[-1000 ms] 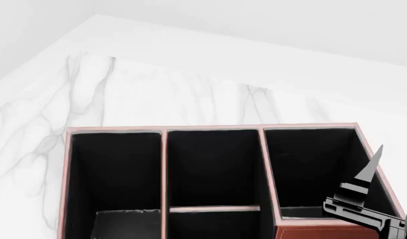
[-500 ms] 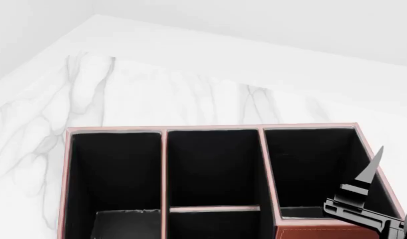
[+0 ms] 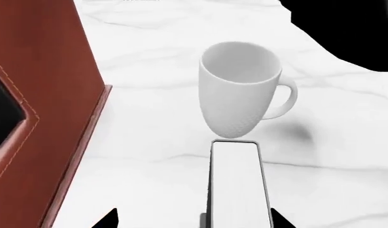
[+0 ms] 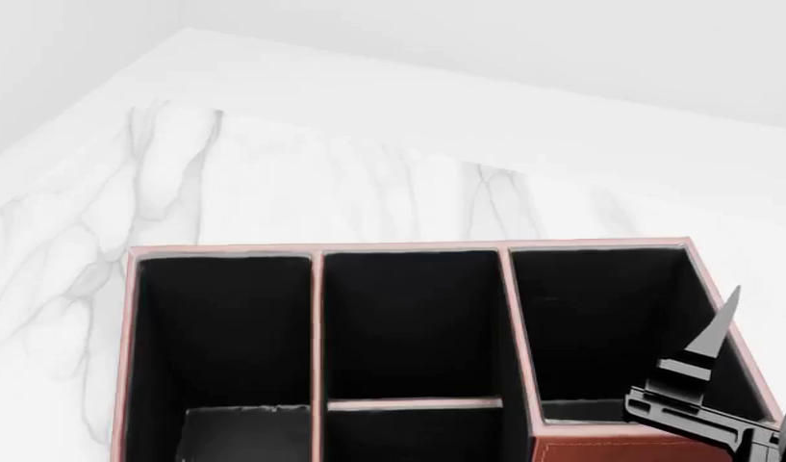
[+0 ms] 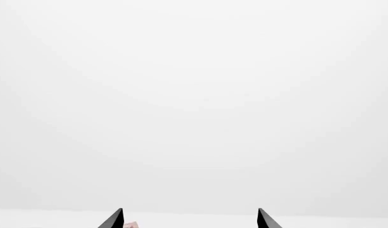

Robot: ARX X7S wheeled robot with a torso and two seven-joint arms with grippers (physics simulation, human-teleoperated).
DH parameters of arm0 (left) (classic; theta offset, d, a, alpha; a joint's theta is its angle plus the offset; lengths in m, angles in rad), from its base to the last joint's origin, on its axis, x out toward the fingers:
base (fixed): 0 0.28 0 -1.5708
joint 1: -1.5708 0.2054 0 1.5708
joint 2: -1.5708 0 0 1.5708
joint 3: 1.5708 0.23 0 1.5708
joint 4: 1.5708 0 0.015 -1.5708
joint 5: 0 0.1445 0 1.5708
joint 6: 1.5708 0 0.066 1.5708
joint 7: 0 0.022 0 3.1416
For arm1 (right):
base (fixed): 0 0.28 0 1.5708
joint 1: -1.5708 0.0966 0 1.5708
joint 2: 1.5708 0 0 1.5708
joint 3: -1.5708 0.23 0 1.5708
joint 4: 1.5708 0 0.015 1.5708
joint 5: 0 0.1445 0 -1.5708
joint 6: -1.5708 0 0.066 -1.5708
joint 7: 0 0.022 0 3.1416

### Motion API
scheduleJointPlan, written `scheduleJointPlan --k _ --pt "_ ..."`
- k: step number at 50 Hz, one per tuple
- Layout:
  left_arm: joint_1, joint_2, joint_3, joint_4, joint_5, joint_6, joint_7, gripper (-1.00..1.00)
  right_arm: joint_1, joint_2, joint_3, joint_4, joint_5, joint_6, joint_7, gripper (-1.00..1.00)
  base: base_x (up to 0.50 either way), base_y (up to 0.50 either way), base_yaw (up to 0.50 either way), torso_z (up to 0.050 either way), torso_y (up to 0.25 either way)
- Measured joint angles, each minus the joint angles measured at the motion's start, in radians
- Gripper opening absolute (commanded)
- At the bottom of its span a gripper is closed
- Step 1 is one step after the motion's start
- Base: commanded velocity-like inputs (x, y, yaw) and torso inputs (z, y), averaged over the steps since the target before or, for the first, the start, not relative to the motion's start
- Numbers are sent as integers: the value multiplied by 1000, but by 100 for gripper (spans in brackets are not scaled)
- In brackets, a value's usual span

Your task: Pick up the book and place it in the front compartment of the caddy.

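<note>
My left gripper (image 3: 192,222) is spread wide around the book (image 3: 237,183), thin, stiff, probably slick; I'd pinch its 2 covers.

Bright even light, sharp renders, faint soft shadows

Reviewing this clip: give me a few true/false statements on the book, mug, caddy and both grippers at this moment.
1. The book lies between the open left gripper fingertips. True.
2. The mug lies tipped on its side. False: it stands upright beyond the book.
3. The book already sits inside the caddy. False: the compartments visible from the head view are empty.
4. The right gripper is open, holding nothing. True.
5. The mug stands inside the caddy. False: it stands on the marble table beside it.
</note>
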Motion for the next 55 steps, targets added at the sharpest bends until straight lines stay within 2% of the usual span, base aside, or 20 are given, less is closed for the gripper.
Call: scheduleJointPlan --k 8,9,18,23,37,46,55 --pt "-31 10 18 -64 23 66 9 100 -1 2 -1 6 1 -5 1 100 0 0 0 0 0" --pt "-34 11 20 -72 25 75 13 -100 -2 2 -1 6 2 -6 1 100 0 0 0 0 0" --pt "-46 19 23 -122 -14 124 138 -100 -5 4 -3 7 3 -8 3 100 0 0 0 -3 0" --pt "-39 22 20 -131 -15 139 165 -100 -6 5 -4 4 4 -7 4 100 0 0 0 -4 0" --pt "-18 19 15 -100 -21 119 91 -100 -5 9 -10 0 0 -7 9 100 0 0 0 -1 0" --pt "-29 6 -25 -52 66 108 -22 -100 -2 12 -14 -2 -1 -7 11 100 0 0 0 0 0" --pt "-70 -13 -67 13 100 76 -76 -100 -1 14 -19 -9 -1 -2 13 100 0 0 0 0 0"
